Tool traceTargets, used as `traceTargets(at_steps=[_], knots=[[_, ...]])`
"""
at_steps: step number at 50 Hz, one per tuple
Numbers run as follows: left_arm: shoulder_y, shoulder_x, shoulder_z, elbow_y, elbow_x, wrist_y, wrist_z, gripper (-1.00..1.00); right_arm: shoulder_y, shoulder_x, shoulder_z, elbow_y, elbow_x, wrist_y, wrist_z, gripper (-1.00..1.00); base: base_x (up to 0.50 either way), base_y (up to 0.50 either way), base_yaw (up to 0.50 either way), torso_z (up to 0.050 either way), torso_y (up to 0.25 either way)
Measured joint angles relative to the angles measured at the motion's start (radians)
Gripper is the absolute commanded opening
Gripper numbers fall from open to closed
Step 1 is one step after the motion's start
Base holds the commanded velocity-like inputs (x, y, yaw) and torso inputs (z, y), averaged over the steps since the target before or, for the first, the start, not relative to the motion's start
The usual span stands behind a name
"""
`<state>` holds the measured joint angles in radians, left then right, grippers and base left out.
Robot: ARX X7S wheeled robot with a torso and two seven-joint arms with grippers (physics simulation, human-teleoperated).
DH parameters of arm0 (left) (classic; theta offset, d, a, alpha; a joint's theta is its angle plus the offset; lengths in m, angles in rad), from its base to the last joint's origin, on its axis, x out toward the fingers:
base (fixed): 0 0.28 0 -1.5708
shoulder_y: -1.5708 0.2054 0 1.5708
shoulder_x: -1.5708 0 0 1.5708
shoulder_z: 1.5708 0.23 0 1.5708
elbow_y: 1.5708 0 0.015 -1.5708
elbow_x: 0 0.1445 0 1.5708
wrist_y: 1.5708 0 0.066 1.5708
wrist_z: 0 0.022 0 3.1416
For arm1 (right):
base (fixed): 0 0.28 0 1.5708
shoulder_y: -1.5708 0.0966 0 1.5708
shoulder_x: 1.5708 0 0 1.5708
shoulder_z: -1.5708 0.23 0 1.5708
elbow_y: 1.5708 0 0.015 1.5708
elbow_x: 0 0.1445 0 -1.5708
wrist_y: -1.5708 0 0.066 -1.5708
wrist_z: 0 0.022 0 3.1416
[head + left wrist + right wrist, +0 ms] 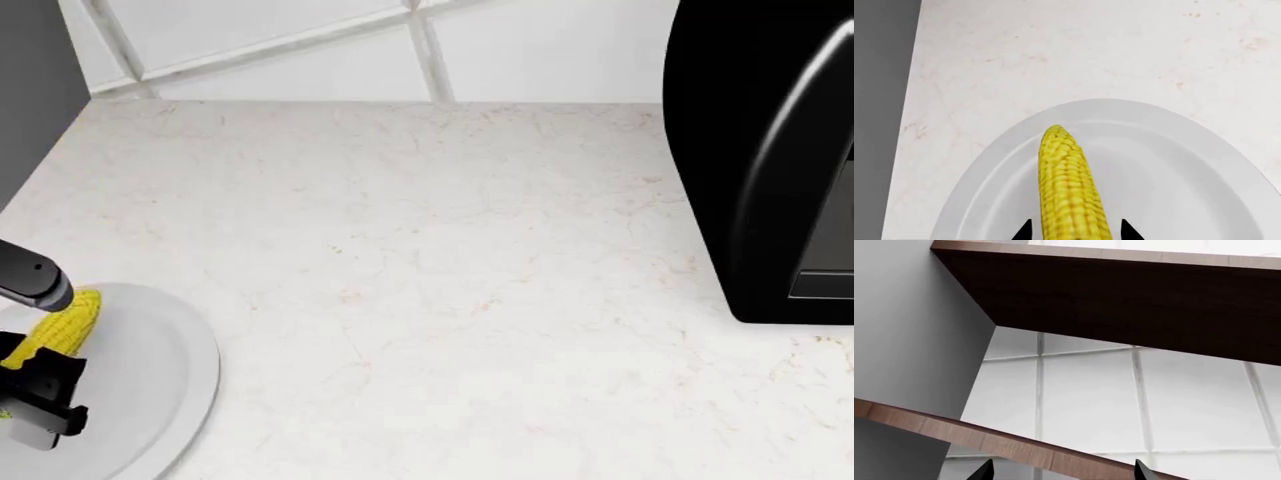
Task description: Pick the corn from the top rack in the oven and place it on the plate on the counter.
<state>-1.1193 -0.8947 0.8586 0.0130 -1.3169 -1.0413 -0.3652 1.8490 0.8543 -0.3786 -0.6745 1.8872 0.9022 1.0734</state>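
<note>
The yellow corn [1069, 190] lies on the white plate [1174, 175], its tapered end pointing away from my left gripper [1075, 232]. The two black fingertips [1025, 231] stand on either side of the cob with a thin gap at each side, so the gripper is open around it. In the head view the corn [64, 325] and plate [147, 380] sit at the near left of the marble counter [441, 250], under my left arm. My right gripper [1064, 471] is open and empty, raised toward wall shelves. The oven is out of view.
A black box-shaped appliance [767, 150] stands on the counter at the right. A white tiled wall [334, 40] runs along the back and a grey panel [27, 90] bounds the counter's left end. Brown wooden shelves [1121, 295] hang in front of the right wrist camera.
</note>
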Motion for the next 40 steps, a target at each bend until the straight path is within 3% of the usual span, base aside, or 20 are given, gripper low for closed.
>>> traceTargets(at_steps=[40], knots=[[-0.06, 0.014, -0.029, -0.003, 0.007, 0.025, 0.001, 1.0, -0.007, 0.011, 0.002, -0.009, 0.01, -0.012, 0.005, 1.0, 0.0, 0.0, 0.0, 0.0, 0.0]])
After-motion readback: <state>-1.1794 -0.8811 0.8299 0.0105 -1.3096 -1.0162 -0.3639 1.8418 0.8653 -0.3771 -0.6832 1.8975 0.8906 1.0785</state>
